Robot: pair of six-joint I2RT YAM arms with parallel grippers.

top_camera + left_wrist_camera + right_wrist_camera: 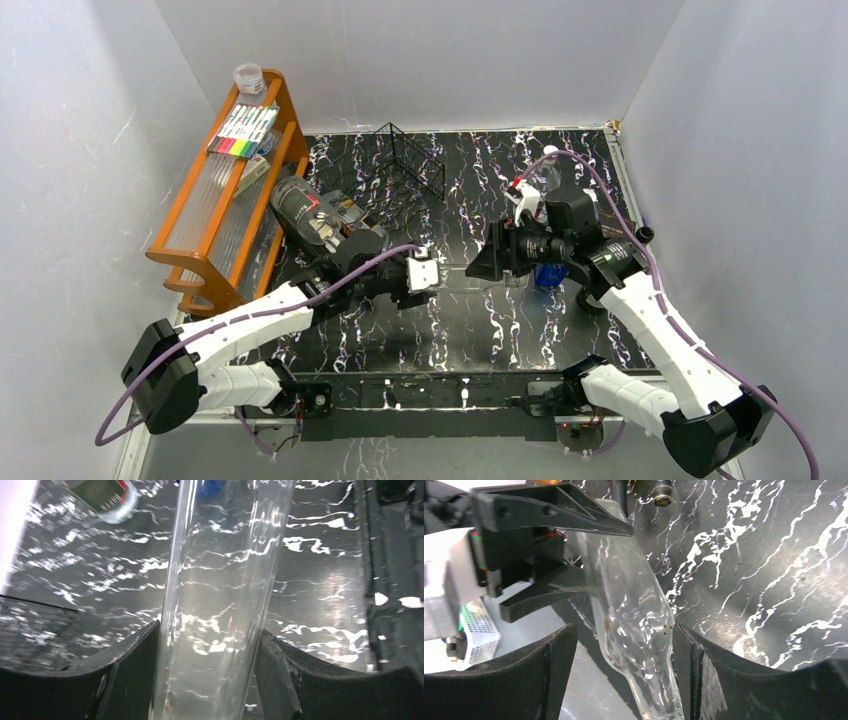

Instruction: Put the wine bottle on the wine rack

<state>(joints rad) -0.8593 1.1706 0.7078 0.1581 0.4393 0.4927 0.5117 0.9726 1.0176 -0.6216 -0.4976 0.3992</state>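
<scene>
A clear glass wine bottle (220,580) hangs level above the table between my two grippers. My left gripper (207,630) is shut on its body, both fingers pressed against the glass. Seen from the right wrist, the bottle (634,610) narrows to its neck between the fingers of my right gripper (624,635), which is open: the left finger stands clear of the glass and the right finger rests against the shoulder. In the top view the left gripper (425,272) and right gripper (487,262) face each other at mid-table. The black wire wine rack (410,160) stands at the back centre.
An orange wooden shelf unit (200,225) holding coloured markers stands at the left, with a dark labelled bottle (305,210) lying beside it. A blue cup (548,275) and a small plastic bottle (547,172) sit by the right arm. White walls close in on three sides.
</scene>
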